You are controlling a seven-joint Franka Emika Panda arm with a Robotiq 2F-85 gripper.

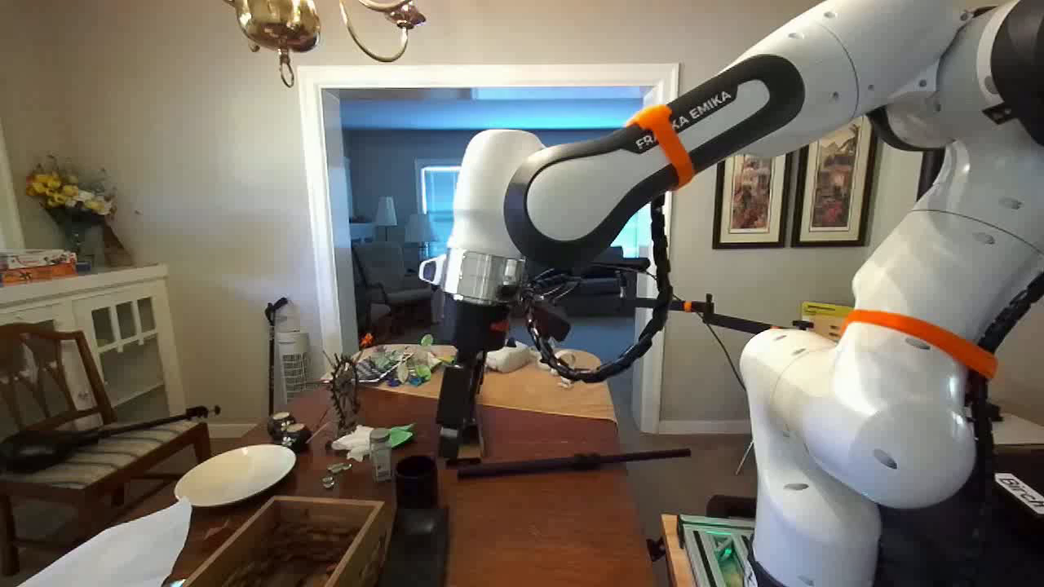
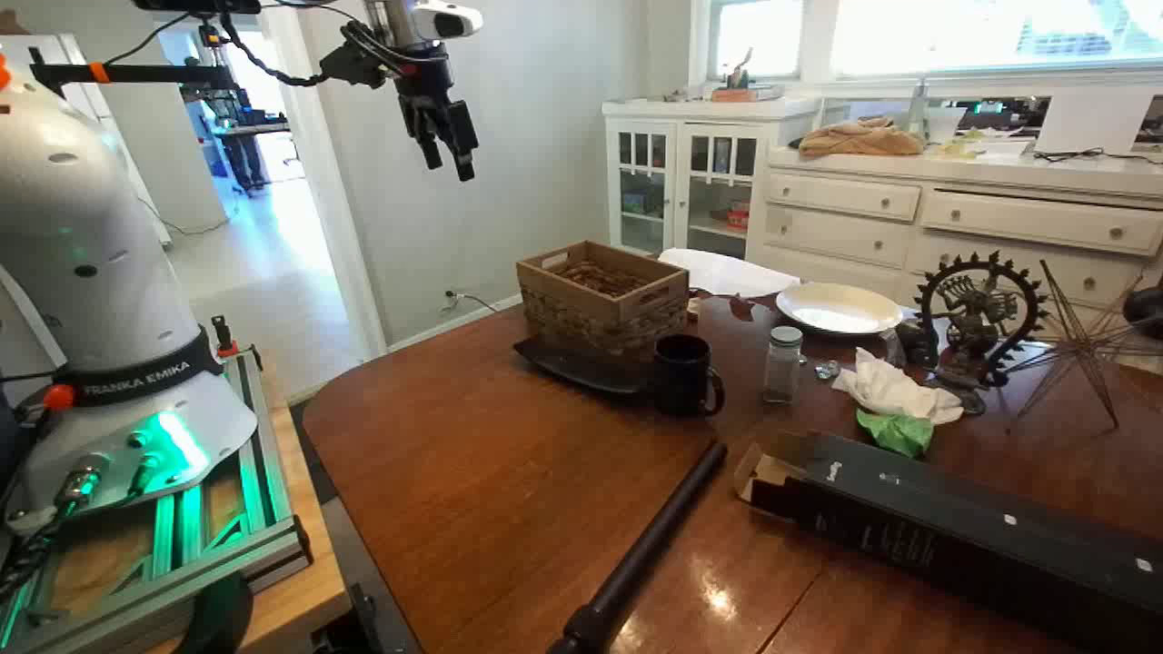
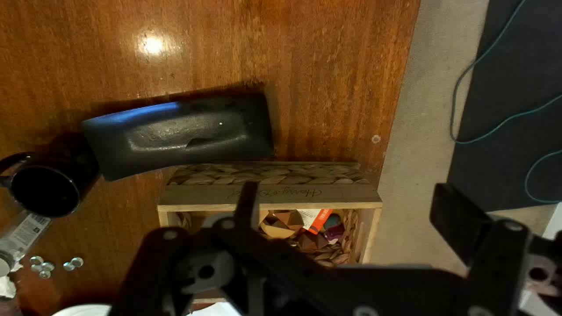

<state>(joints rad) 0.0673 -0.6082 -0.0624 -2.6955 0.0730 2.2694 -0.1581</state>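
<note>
My black gripper (image 2: 450,169) hangs in the air, pointing down, well above the table. In the wrist view its fingers (image 3: 248,204) stand wide apart with nothing between them, so the gripper is open. Beneath them, farther down, lies the wood-rimmed woven basket (image 3: 272,205). Inside are brown and tan faceted pieces (image 3: 281,224), an orange-and-white packet (image 3: 317,221) and a purple piece (image 3: 334,232); the gripper body hides part of the contents. Beside the basket rests a curved black tray (image 3: 193,140). A black mug (image 2: 681,374) stands upright at the tray's end.
Around the mug are a lidded glass jar (image 2: 781,365), white tissue (image 2: 895,386) and clear beads (image 3: 41,265). Farther along stand a white plate (image 2: 838,307), a dark statue (image 2: 981,313) and a wire star (image 2: 1081,350). A black pole (image 2: 659,545) and a long black box (image 2: 963,518) lie on the table.
</note>
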